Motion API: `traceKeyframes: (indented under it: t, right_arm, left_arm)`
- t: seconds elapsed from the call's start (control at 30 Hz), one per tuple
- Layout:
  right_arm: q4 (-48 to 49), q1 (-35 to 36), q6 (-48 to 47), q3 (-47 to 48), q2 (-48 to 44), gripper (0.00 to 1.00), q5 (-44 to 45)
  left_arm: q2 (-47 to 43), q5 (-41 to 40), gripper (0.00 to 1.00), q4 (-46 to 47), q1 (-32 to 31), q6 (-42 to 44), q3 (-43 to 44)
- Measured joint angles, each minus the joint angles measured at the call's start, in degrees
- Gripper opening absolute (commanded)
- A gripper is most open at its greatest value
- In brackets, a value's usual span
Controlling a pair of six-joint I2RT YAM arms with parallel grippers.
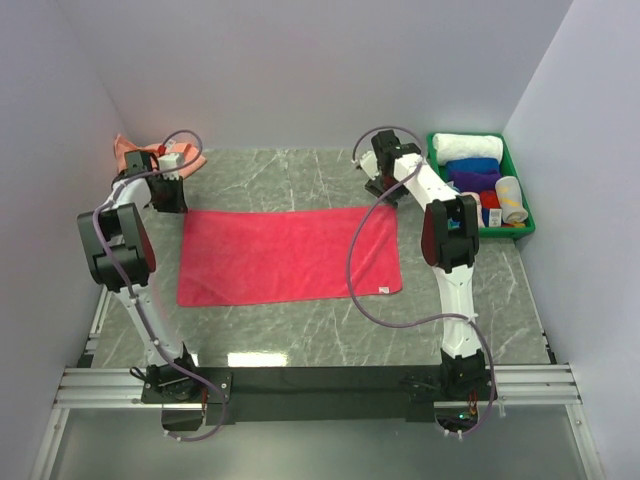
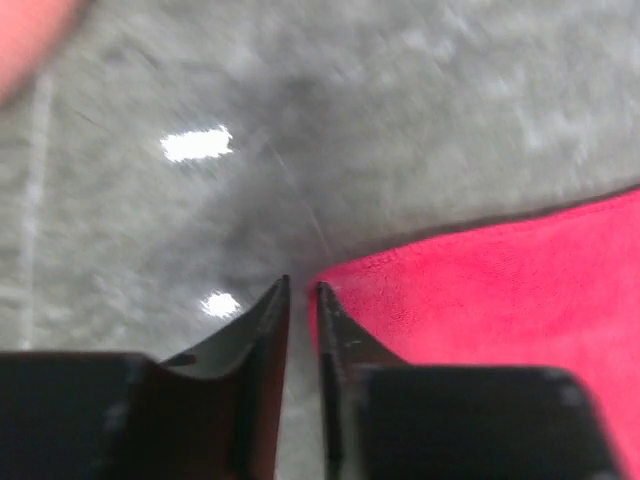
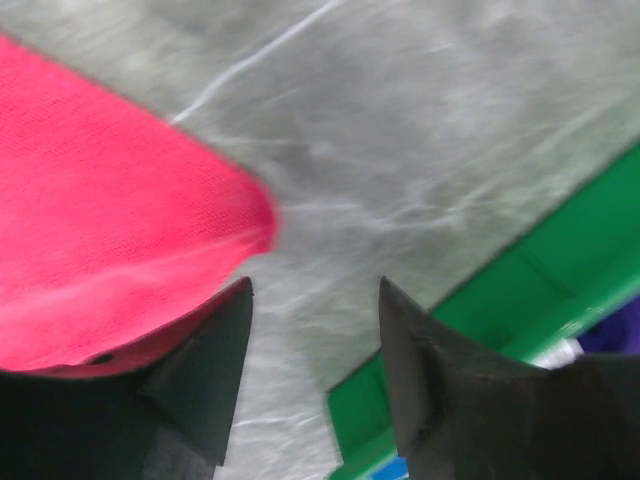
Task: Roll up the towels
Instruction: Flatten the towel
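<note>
A crimson pink towel (image 1: 290, 255) lies spread flat in the middle of the table. My left gripper (image 1: 168, 200) hangs just off its far left corner. In the left wrist view that gripper (image 2: 302, 288) has its jaws a narrow slit apart, with only bare table between them and the towel corner (image 2: 500, 290) to the right. My right gripper (image 1: 376, 188) is at the far right corner. In its wrist view the right gripper (image 3: 315, 285) stands open and empty, with the towel corner (image 3: 100, 220) to its left.
A green tray (image 1: 523, 205) at the back right holds rolled white (image 1: 468, 147), blue (image 1: 472, 166), purple (image 1: 474, 182) and yellow (image 1: 511, 198) towels; its rim (image 3: 560, 260) is close to my right fingers. A salmon orange towel (image 1: 125, 150) lies bunched at the back left. Walls enclose three sides.
</note>
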Motion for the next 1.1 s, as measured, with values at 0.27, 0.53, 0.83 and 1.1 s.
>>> traceKeyframes:
  t: [0.27,0.53,0.83,1.1]
  right_arm:
    - [-1.5,-1.5,0.9,-0.4,-4.0,0.57,-1.7]
    - [-13.3,-2.5,2.4,-18.9,-23.8,0.19,-15.6]
    - [-14.8,3.5,4.7,-41.4,-27.1,0.12,-22.8]
    - [-9.0,6.0,8.6,-45.8,-27.1,0.10,-21.7]
  left_arm:
    - [-1.5,-1.5,0.58,-4.4,1.2,0.1,4.7]
    - [-21.5,1.9,0.46,-14.3,4.8,8.0,-3.6]
    - [-33.4,4.5,0.26,-23.8,4.5,16.2,-24.1]
    - [-37.1,3.3,0.25,-26.4,4.5,18.2,-34.8]
